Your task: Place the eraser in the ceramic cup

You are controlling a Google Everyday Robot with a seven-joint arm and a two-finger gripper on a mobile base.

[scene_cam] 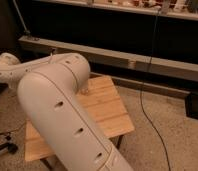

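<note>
My white arm (57,110) fills the left and middle of the camera view, rising from the bottom edge to an elbow and bending off to the left. It covers much of the wooden table (104,107). My gripper is not in view; it lies somewhere behind or beyond the arm. The eraser and the ceramic cup are hidden or out of view. A small pale object (85,91) peeks out at the arm's edge on the table; I cannot tell what it is.
A long low shelf unit (142,62) runs behind the table. A black cable (144,107) hangs down to the speckled floor on the right. A dark box (196,106) sits at the right edge. A dark stand foot (4,148) is at lower left.
</note>
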